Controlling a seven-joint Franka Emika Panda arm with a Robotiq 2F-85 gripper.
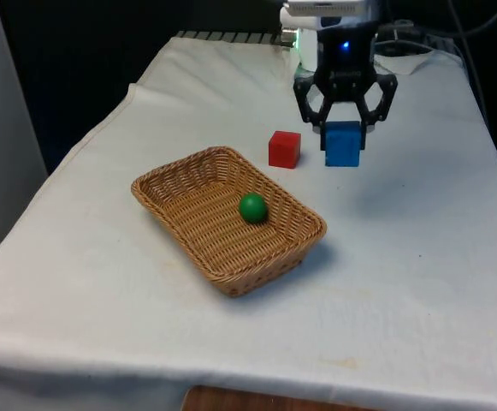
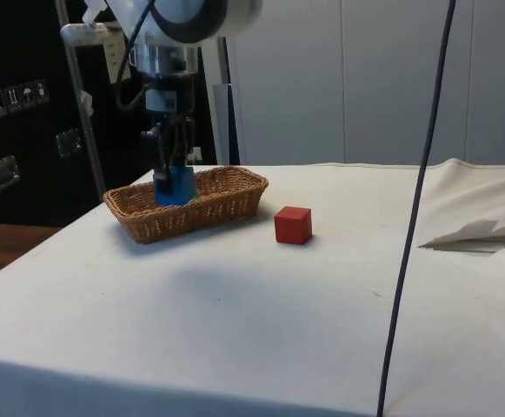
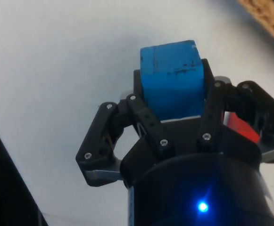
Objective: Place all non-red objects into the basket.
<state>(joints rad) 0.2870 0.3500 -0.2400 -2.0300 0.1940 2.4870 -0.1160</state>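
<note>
Item: blue cube, non-red. Location: clamped in the tool, held clear of the desk, to the right of the basket and nearer than the red cube in the front view. In the side view the blue cube hangs level with the basket's rim, overlapping it by line of sight only.

Item: tool. State: both black fingers closed on opposite faces of the blue cube; the wrist view shows the cube protruding beyond the fingertips.

Item: green ball. Location: inside the basket, near the middle.

Item: red cube. Location: on the desk beside the basket's far corner; stays out.

Step in hand, as judged: carrying the last non-red object. Next move calls for travel over the basket's right rim, passing the red cube without knocking it, then release clear of the ball.

Arm pose: wrist vertical, tool pointing straight down.
</note>
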